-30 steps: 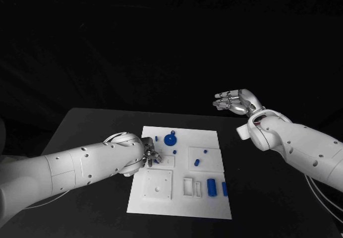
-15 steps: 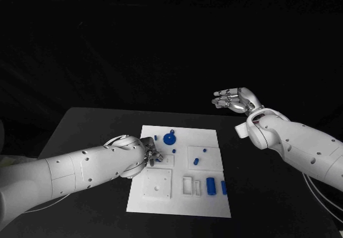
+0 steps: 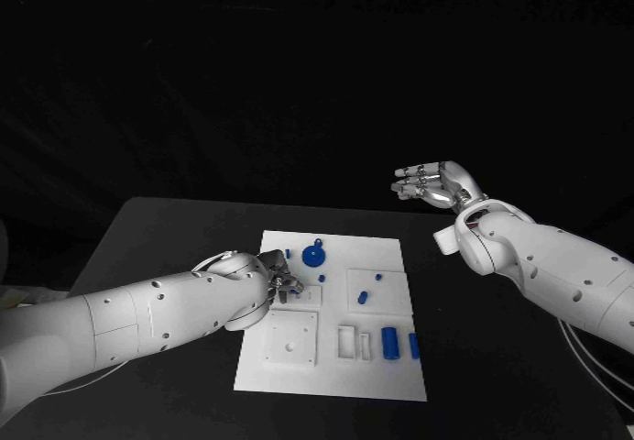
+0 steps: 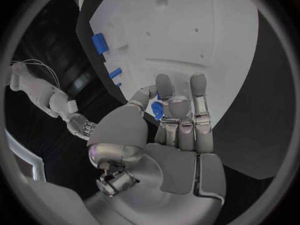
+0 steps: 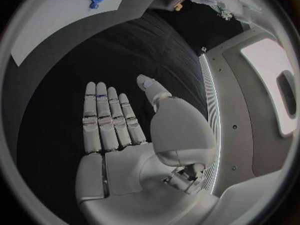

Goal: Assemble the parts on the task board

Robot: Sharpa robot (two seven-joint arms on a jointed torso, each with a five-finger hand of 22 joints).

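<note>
Head view: we see the white task board [image 3: 338, 316] lying in the lower middle of the frame on the black desk [image 3: 158, 229]. Left hand [image 3: 281, 282] sits over the board's left edge, mid-height, fingers curled down. In the left wrist view the left hand [image 4: 172, 120] pinches a small blue part [image 4: 157, 110] between thumb and fingers, just above the board. Right hand [image 3: 430, 186] hangs in the upper right of the head frame, well apart from the board and raised beyond the desk's far edge, fingers loosely bent; the right wrist view shows that hand [image 5: 125, 130] flat, fingers straight and side by side, nothing in it. On the board we note a round blue part [image 3: 313, 256] near its top, a small blue peg [image 3: 364, 298] in the middle right, and two upright blue cylinders [image 3: 391, 343] at the lower right, side by side. Pale raised blocks [image 3: 290, 341] sit at the board's lower left.
</note>
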